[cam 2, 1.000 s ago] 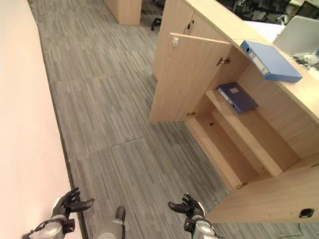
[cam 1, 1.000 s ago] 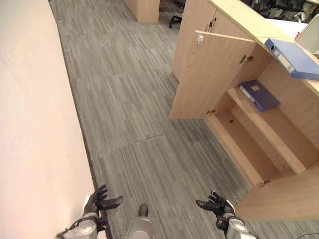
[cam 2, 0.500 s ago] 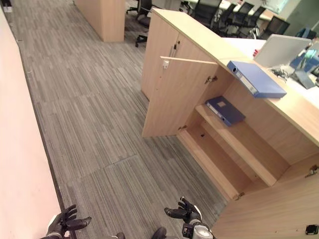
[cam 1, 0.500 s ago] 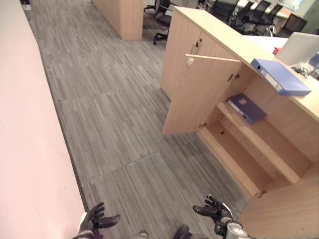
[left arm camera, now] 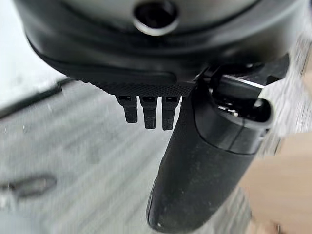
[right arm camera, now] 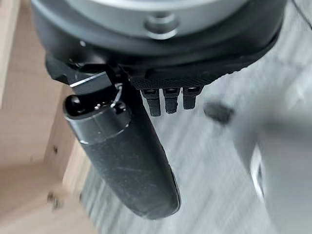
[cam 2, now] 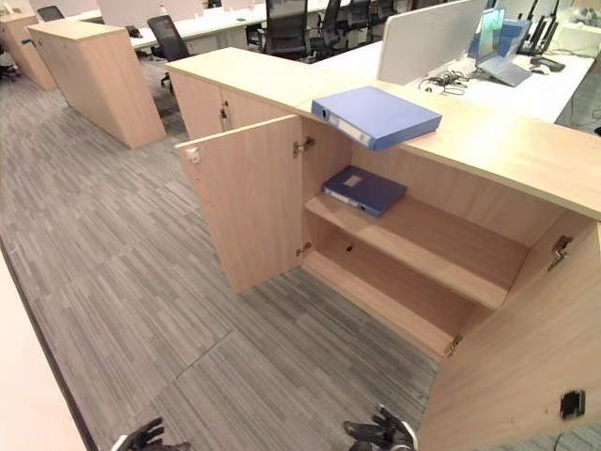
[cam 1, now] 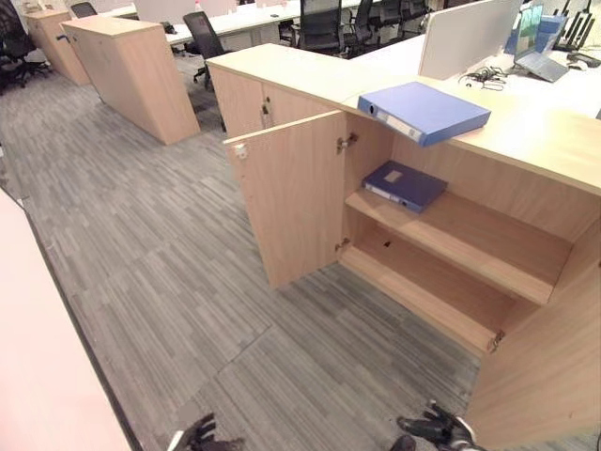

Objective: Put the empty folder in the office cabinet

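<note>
I count two blue folders; one lighter folder (cam 1: 423, 110) lies flat on the cabinet top (cam 1: 526, 132), its corner jutting a little over the front edge, at about one o'clock from me; one darker folder (cam 1: 404, 184) lies flat on the upper shelf (cam 1: 470, 240) inside the open cabinet, just below the first, toward the shelf's left end; the lower shelf (cam 1: 423, 291) beneath it carries nothing I can make out; I count two cabinet doors standing open, one door (cam 1: 291, 207) at about twelve o'clock and the other door (cam 1: 540, 376) close by at three o'clock; my two hands sit at the bottom of the head views, the left hand (cam 1: 199, 436) at about seven o'clock and the right hand (cam 1: 437, 432) at about five o'clock, both low over the grey carpet floor (cam 1: 169, 282); in each wrist view my fingers (left arm camera: 148, 109) reach out straight with the thumb apart from them, so both hands are spread and hold nothing; both folders are well apart from my fingers, up and ahead toward one o'clock, the right hand being the nearer of the two; beyond the cabinet stand desks and office chairs (cam 1: 319, 23).
</note>
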Available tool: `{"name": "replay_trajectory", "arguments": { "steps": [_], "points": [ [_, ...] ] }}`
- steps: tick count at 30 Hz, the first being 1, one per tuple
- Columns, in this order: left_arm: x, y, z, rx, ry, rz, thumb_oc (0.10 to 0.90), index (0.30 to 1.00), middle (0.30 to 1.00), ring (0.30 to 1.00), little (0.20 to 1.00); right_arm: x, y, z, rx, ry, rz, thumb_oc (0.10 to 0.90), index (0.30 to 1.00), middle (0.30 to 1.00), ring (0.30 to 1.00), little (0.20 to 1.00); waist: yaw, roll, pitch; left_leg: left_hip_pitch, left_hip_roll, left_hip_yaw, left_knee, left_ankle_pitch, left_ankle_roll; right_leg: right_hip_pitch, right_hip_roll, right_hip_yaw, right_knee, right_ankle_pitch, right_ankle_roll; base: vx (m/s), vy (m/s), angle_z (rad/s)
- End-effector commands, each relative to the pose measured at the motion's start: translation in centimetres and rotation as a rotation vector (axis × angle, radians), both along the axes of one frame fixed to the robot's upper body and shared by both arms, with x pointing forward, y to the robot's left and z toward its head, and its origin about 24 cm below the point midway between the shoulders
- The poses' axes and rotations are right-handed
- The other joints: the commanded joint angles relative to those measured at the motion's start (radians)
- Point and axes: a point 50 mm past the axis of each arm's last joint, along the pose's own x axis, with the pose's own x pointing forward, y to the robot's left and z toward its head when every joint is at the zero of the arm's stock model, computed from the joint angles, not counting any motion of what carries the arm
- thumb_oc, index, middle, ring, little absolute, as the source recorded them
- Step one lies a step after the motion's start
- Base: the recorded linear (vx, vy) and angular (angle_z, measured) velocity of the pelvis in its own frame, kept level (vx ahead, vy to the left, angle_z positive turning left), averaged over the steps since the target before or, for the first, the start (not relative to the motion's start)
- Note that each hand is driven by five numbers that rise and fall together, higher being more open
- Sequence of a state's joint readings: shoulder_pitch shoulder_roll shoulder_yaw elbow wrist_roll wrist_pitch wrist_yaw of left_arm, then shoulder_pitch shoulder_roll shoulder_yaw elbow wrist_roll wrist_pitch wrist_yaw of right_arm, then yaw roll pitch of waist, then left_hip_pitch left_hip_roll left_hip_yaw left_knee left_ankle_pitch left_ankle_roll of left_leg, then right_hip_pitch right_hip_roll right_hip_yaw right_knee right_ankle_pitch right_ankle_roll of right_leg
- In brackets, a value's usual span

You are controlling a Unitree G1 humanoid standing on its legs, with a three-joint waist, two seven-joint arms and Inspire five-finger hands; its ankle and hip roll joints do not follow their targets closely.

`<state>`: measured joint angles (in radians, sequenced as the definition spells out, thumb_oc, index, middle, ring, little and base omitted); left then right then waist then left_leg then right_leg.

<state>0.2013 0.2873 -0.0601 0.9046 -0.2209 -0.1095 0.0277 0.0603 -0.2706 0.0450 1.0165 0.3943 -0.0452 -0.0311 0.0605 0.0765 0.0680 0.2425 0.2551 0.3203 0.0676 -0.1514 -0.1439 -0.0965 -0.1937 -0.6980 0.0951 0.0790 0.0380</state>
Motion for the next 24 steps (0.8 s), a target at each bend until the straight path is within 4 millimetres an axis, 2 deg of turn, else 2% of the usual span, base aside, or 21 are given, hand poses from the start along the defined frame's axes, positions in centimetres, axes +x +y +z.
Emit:
{"name": "replay_trajectory", "arguments": {
  "steps": [1,2,4,5,6,8,9,10,11,14,16,17,18,19,20,21,24],
  "points": [
    [6.0,1.0,3.0,0.056,-0.224,-0.085,0.800,0.900,0.900,0.900,0.900,4.6,-0.2,2.2,-0.032,-0.196,0.033,0.800,0.900,0.900,0.900,0.900,0.015,-0.007,0.077,-0.020,0.117,-0.066,0.127,0.166,-0.032,0.023,-0.045,0.057,-0.132,0.016,0.136,0.21,-0.254,0.13],
    [6.0,1.0,3.0,0.055,-0.225,-0.084,0.800,0.900,0.900,0.900,0.900,4.6,-0.2,2.2,-0.032,-0.197,0.033,0.800,0.900,0.900,0.900,0.900,0.013,-0.004,0.077,-0.024,0.123,-0.070,0.131,0.168,-0.036,0.024,-0.039,0.054,-0.135,0.013,0.131,0.25,-0.229,-0.12],
    [7.0,0.6,3.3,0.042,-0.255,-0.097,0.800,0.900,0.900,0.900,0.900,4.8,-0.4,2.5,-0.037,-0.214,0.035,0.800,0.900,0.900,0.900,0.900,0.006,-0.007,0.082,-0.062,0.163,-0.094,0.245,0.283,-0.035,0.062,0.029,0.080,-0.171,-0.040,0.085,0.30,-0.293,-0.30],
    [7.2,0.4,3.5,0.036,-0.269,-0.102,0.800,0.900,0.900,0.900,0.900,4.8,-0.4,2.5,-0.037,-0.218,0.042,0.800,0.900,0.900,0.900,0.900,0.000,-0.015,0.083,-0.074,0.172,-0.088,0.293,0.307,-0.023,0.079,0.044,0.092,-0.177,-0.065,0.063,0.49,-0.389,-0.28],
    [7.5,0.1,3.6,0.023,-0.281,-0.109,0.800,0.900,0.900,0.900,0.900,4.9,-0.5,2.6,-0.043,-0.212,0.066,0.800,0.900,0.900,0.900,0.900,0.000,-0.026,0.092,-0.100,0.174,-0.090,0.400,0.321,-0.013,0.112,0.076,0.111,-0.181,-0.110,0.029,0.50,-0.356,-0.12],
    [8.0,0.0,3.6,0.022,-0.286,-0.095,0.800,0.900,0.900,0.900,0.900,5.0,-0.5,2.5,-0.052,-0.193,0.089,0.800,0.900,0.900,0.900,0.900,0.013,-0.048,0.107,-0.182,0.143,-0.113,0.474,0.267,0.004,0.142,0.082,0.141,-0.182,-0.138,0.022,0.34,-0.206,-0.47],
    [8.1,0.0,3.7,0.022,-0.287,-0.095,0.800,0.900,0.900,0.900,0.900,5.0,-0.5,2.5,-0.052,-0.193,0.089,0.800,0.900,0.900,0.900,0.900,0.012,-0.048,0.108,-0.186,0.143,-0.114,0.479,0.263,0.005,0.141,0.082,0.141,-0.182,-0.138,0.022,0.19,-0.055,-0.78],
    [8.3,-0.1,3.7,0.017,-0.292,-0.090,0.800,0.900,0.900,0.900,0.900,5.1,-0.5,2.5,-0.055,-0.188,0.099,0.800,0.900,0.900,0.900,0.900,0.021,-0.058,0.115,-0.237,0.119,-0.131,0.489,0.222,0.013,0.156,0.084,0.157,-0.182,-0.152,0.023,0.29,-0.017,-0.77],
    [8.5,-0.5,3.8,0.005,-0.303,-0.097,0.800,0.900,0.900,0.900,0.900,5.2,-0.5,2.5,-0.057,-0.182,0.103,0.800,0.900,0.900,0.900,0.900,0.040,-0.073,0.129,-0.320,0.088,-0.150,0.441,0.161,0.026,0.193,0.088,0.192,-0.182,-0.167,0.029,0.38,-0.001,-0.47],
    [8.5,-0.7,3.9,0.000,-0.308,-0.120,0.800,0.900,0.900,0.900,0.900,5.2,-0.7,2.6,-0.063,-0.187,0.108,0.800,0.900,0.900,0.900,0.900,0.062,-0.080,0.150,-0.382,0.035,-0.187,0.274,0.133,0.027,0.241,0.094,0.234,-0.182,-0.187,0.036,0.32,0.066,-0.72],
    [8.4,-0.8,3.8,0.000,-0.300,-0.122,0.800,0.900,0.900,0.900,0.900,5.1,-0.6,2.5,-0.064,-0.185,0.114,0.800,0.900,0.900,0.900,0.900,0.078,-0.070,0.157,-0.387,-0.018,-0.281,0.090,0.196,0.010,0.279,0.117,0.271,-0.182,-0.205,0.036,0.29,0.090,-0.69],
    [8.4,-0.8,3.8,-0.001,-0.300,-0.122,0.800,0.900,0.900,0.900,0.900,5.1,-0.6,2.5,-0.064,-0.185,0.114,0.800,0.900,0.900,0.900,0.900,0.077,-0.071,0.159,-0.381,-0.019,-0.281,0.081,0.201,0.009,0.282,0.117,0.270,-0.182,-0.207,0.035,0.20,0.102,-0.50],
    [8.3,-0.9,3.7,0.000,-0.297,-0.124,0.800,0.900,0.900,0.900,0.900,5.2,-0.6,2.6,-0.069,-0.185,0.115,0.800,0.900,0.900,0.900,0.900,0.081,-0.060,0.162,-0.402,-0.036,-0.332,0.004,0.260,0.010,0.292,0.126,0.279,-0.182,-0.201,0.033,0.30,0.157,-0.64],
    [8.3,-1.0,3.6,-0.004,-0.294,-0.116,0.800,0.900,0.900,0.900,0.900,5.2,-0.6,2.5,-0.072,-0.183,0.115,0.800,0.900,0.900,0.900,0.900,0.088,-0.047,0.169,-0.427,-0.056,-0.412,-0.099,0.287,0.001,0.321,0.144,0.322,-0.168,-0.234,0.023,0.30,0.162,-0.48],
    [8.3,-1.0,3.6,-0.004,-0.294,-0.116,0.800,0.900,0.900,0.900,0.900,5.2,-0.6,2.5,-0.072,-0.184,0.115,0.800,0.900,0.900,0.900,0.900,0.088,-0.047,0.170,-0.424,-0.056,-0.411,-0.101,0.288,0.001,0.322,0.144,0.322,-0.168,-0.235,0.023,0.44,0.171,-0.53],
    [8.2,-1.0,3.3,-0.008,-0.285,-0.095,0.800,0.900,0.900,0.900,0.900,5.3,-0.4,2.5,-0.072,-0.184,0.114,0.800,0.900,0.900,0.900,0.900,0.090,-0.037,0.175,-0.472,-0.064,-0.462,-0.148,0.303,-0.011,0.341,0.162,0.362,-0.153,-0.267,0.014,0.31,0.131,-0.43],
    [7.8,-0.9,3.1,-0.011,-0.273,-0.077,0.800,0.900,0.900,0.900,0.900,5.2,-0.3,2.4,-0.071,-0.178,0.122,0.800,0.900,0.900,0.900,0.900,0.092,-0.032,0.180,-0.502,-0.068,-0.466,-0.155,0.308,-0.015,0.365,0.174,0.397,-0.142,-0.294,0.011,0.27,0.146,-0.47]
  ]
}}
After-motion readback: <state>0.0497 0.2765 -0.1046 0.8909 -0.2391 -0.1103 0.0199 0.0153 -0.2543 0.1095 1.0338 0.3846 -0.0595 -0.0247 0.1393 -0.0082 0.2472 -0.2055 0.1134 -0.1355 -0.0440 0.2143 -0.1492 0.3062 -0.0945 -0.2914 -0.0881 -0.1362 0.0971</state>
